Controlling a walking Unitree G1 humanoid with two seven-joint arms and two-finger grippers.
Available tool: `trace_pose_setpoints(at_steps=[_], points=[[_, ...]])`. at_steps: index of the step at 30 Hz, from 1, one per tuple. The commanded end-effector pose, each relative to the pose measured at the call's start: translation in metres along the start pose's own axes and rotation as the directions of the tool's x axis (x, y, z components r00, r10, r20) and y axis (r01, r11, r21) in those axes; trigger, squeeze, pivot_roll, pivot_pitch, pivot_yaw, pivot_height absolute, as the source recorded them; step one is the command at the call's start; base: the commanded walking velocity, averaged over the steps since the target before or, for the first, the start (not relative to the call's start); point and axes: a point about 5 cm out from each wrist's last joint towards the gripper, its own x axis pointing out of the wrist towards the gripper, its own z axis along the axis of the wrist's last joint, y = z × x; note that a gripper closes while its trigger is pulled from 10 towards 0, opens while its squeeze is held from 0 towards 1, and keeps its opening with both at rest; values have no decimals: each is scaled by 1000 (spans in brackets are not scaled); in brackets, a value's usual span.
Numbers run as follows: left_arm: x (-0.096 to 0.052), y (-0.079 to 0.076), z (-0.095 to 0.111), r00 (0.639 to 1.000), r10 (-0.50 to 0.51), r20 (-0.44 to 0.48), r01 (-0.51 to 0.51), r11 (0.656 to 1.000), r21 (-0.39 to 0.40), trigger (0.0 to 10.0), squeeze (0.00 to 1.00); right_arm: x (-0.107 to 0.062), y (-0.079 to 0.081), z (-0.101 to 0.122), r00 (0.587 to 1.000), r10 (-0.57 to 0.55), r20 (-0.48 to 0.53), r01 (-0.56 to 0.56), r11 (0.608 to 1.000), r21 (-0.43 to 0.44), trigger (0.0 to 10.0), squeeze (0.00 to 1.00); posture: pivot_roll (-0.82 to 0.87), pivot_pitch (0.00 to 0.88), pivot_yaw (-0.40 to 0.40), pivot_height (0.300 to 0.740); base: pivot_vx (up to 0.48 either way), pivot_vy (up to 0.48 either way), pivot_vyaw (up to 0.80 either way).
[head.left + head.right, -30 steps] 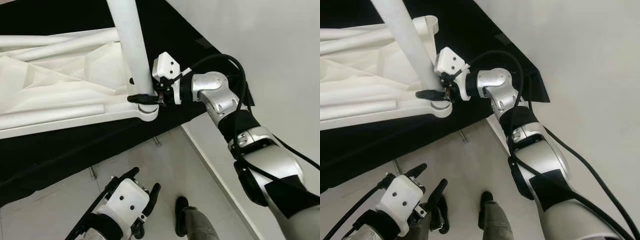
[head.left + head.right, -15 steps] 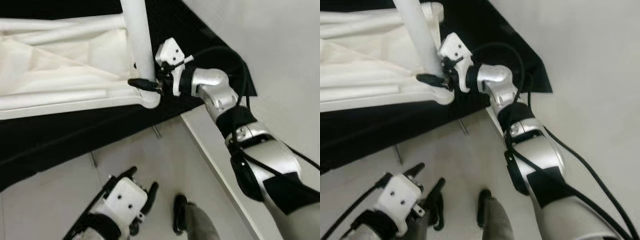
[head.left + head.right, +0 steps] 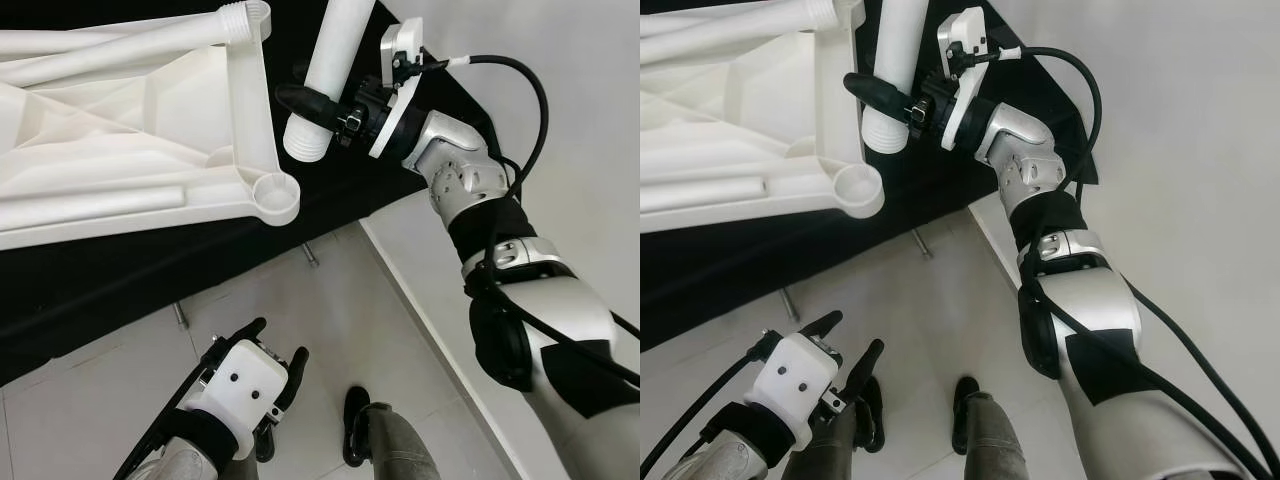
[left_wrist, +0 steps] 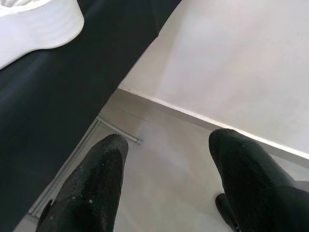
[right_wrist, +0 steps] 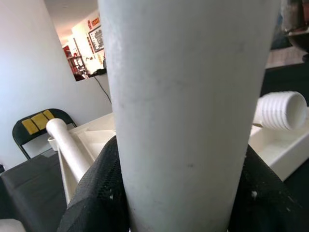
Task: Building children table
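Clamped around one white table leg [image 3: 328, 62], the right gripper [image 3: 318, 108] holds it just above its threaded end, lifted clear of the empty round socket [image 3: 274, 194] at the near corner of the upturned white tabletop [image 3: 120, 130]. Its long axis runs steeply upward, threads pointing down toward the black cloth [image 3: 120, 275]. Three more legs lie flat on the tabletop. Down by the tiled floor [image 3: 380, 330], the left gripper [image 3: 270, 350] hangs with fingers spread, holding nothing.
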Motion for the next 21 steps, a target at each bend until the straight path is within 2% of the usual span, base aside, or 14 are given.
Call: trace_pose_setpoints(at_steps=[1,2,3,6,8,9,10,12,13,15,17,18,19,21], points=[[-2,-3,-6,999,-9,-33,9,1000,-5,10000,0,2,3,0,1000,17,16,-17,1000,8,10000,0,22,344,-4,740,0,0,0],[-2,-3,-6,999,-9,-33,9,1000,-3,10000,0,1,4,-2,999,39,2,-39,999,3,10000,0,19,338,-2,740,0,0,0],[0,0,-7,1000,2,-30,-2,1000,0,10000,0,-1,13,-14,993,96,-73,-99,994,-38,10000,0,10,320,-4,740,0,0,0],[4,5,-6,999,30,-22,-30,1000,6,10000,0,-2,20,-24,982,143,-127,-152,986,-62,10000,0,10,311,-6,740,0,0,0],[13,25,3,992,124,29,-124,992,-1,10000,0,-5,27,-32,971,174,-161,-187,980,-70,10000,0,8,287,-10,740,0,0,0],[16,37,11,983,172,62,-171,985,-16,10000,0,-6,27,-31,973,168,-155,-180,981,-69,10000,0,7,284,-11,740,0,0,0],[16,37,11,983,172,62,-171,985,-16,10000,0,-6,27,-31,973,168,-155,-180,981,-69,10000,0,7,284,-11,740,0,0,0],[22,61,33,954,257,155,-246,966,-83,10000,0,-9,25,-29,978,145,-147,-156,985,-70,10000,0,4,269,-16,740,0,0,0],[22,61,33,954,257,155,-246,966,-83,10000,0,-9,25,-29,978,145,-147,-156,985,-70,10000,0,4,269,-16,740,0,0,0],[27,83,61,915,297,274,-270,954,-132,10000,0,-11,21,-30,983,92,-161,-108,990,-95,10000,0,3,241,-17,740,0,0,0],[27,83,61,915,297,274,-270,954,-132,10000,0,-11,21,-30,983,92,-161,-108,990,-95,10000,0,3,241,-17,740,0,0,0],[28,91,72,898,305,318,-272,951,-145,10000,0,-12,20,-30,983,71,-168,-90,990,-107,10000,0,3,237,-15,740,0,0,0],[28,91,72,898,305,318,-272,951,-145,10000,0,-12,20,-30,983,71,-168,-90,990,-107,10000,0,3,237,-15,740,0,0,0],[30,107,103,848,283,449,-232,958,-167,10000,0,-15,13,-27,986,-18,-167,-5,990,-139,10000,0,-5,210,-7,740,0,0,0]])
